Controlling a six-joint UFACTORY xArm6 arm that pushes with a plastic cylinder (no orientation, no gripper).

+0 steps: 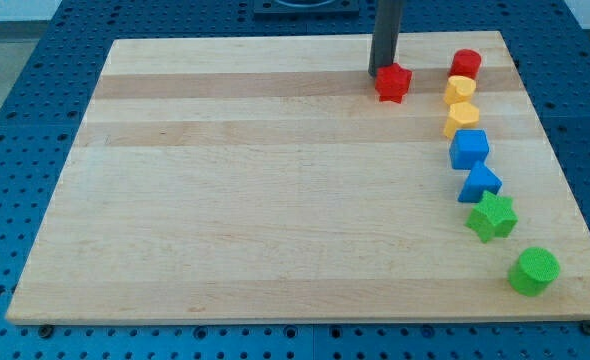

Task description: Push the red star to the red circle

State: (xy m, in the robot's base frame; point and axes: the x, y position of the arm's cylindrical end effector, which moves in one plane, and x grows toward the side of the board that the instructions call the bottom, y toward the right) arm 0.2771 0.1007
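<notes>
The red star point(394, 83) lies near the view's top, right of the board's middle. My tip point(381, 72) touches its upper left side. The red circle point(466, 64) stands to the star's right, near the board's top right corner, a short gap away from the star.
Below the red circle a column of blocks runs down the board's right side: a yellow block point(460, 90), a second yellow block point(462, 116), a blue cube point(469, 149), a blue triangle point(481, 183), a green star point(492, 216), a green circle point(533, 271). The wooden board point(255, 180) has edges all round.
</notes>
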